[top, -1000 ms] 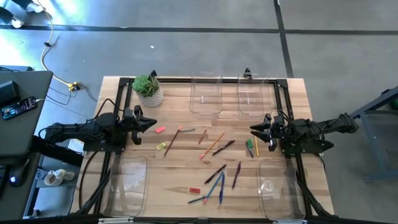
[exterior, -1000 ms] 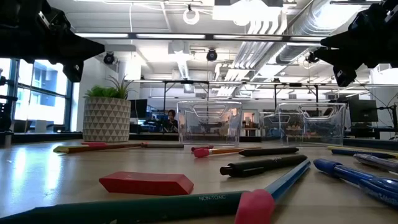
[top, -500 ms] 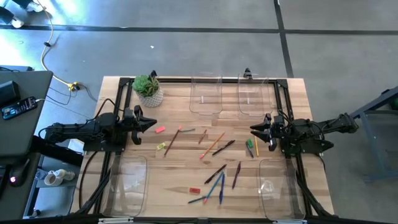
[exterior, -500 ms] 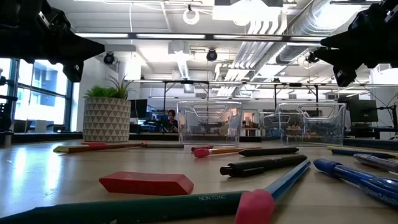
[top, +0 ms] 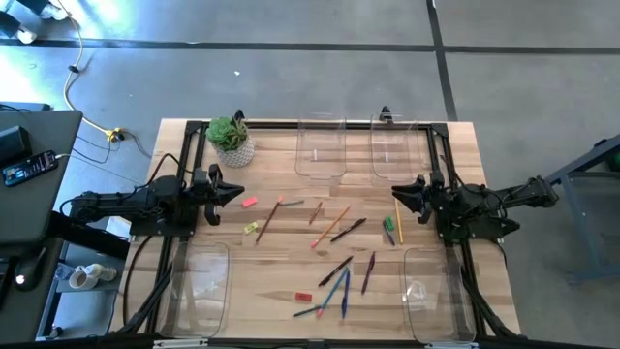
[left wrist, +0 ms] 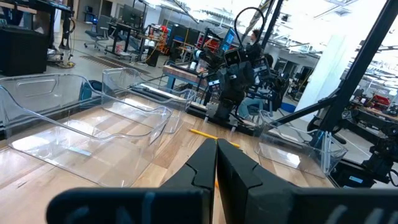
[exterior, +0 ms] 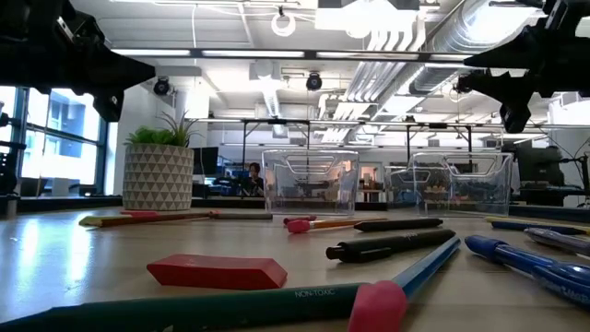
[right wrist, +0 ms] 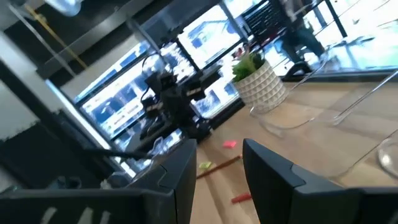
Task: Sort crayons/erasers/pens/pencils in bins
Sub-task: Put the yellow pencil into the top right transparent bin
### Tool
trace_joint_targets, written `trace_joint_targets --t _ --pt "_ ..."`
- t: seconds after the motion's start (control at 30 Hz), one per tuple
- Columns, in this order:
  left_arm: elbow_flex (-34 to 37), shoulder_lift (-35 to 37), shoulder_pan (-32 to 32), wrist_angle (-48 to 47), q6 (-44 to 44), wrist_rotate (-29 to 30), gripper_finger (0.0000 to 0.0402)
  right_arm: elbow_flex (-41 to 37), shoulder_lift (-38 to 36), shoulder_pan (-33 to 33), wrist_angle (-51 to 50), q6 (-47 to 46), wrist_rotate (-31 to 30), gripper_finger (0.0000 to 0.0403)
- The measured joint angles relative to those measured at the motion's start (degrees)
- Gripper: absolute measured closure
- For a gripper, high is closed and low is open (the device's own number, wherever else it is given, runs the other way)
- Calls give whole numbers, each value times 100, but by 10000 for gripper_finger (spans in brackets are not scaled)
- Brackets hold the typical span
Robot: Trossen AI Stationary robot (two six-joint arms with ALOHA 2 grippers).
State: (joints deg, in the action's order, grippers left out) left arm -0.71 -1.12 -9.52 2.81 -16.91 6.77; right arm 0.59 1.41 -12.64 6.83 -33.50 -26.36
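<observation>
Pens (top: 349,230), pencils (top: 334,223), short crayons (top: 316,212) and small erasers (top: 249,202) lie scattered flat on the middle of the wooden table. The low view shows a red eraser (exterior: 218,271) and a black pen (exterior: 392,245) close up. My left gripper (top: 235,192) hovers shut over the table's left side, its fingers (left wrist: 216,163) together and level. My right gripper (top: 401,194) hovers open over the right side, with nothing between its fingers (right wrist: 217,168). Both point toward the table's middle, above the sticks.
Two clear bins (top: 320,150) (top: 397,150) stand at the far edge, and two more (top: 199,286) (top: 431,291) at the near corners. A potted plant (top: 231,139) stands at the far left. Black frame rails run along the table's sides.
My right gripper has rolled about the line it points along and swung slightly toward the far edge, staying open and in place. The left arm and everything on the table have kept still.
</observation>
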Motion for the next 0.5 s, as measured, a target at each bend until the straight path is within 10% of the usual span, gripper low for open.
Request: trace_joint_targets --t 0.5 --pt "0 0 2 4 -328 -1 398 416 15 0 504 434 -602 279"
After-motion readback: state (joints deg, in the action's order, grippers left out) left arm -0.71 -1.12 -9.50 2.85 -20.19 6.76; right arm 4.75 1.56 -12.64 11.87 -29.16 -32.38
